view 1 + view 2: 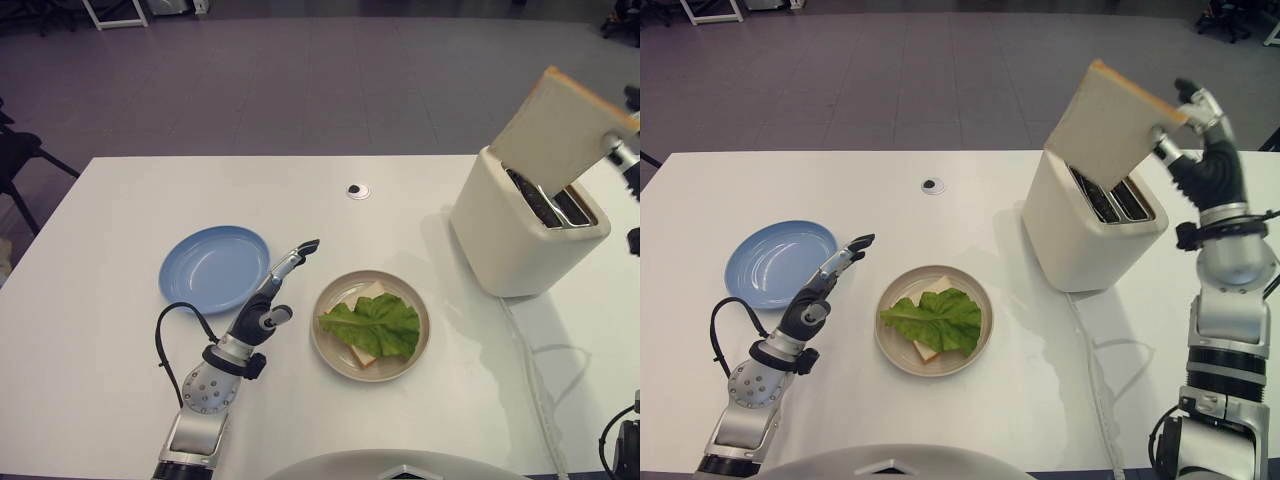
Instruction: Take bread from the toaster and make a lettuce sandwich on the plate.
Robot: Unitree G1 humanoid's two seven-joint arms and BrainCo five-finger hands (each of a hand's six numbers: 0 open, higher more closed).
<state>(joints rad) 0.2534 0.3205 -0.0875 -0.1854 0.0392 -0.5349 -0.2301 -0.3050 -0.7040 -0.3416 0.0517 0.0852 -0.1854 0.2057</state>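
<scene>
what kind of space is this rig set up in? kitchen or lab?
Most likely a lab or office test space, not a kitchen: a plain white table with a cable grommet, open grey floor behind it, and the toaster standing on the table as a prop.

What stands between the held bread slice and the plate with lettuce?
Nothing visible. The right robot hand holds the bread slice above the toaster; bare table runs from there to the plate. The left robot hand is on the plate's other side.
</scene>
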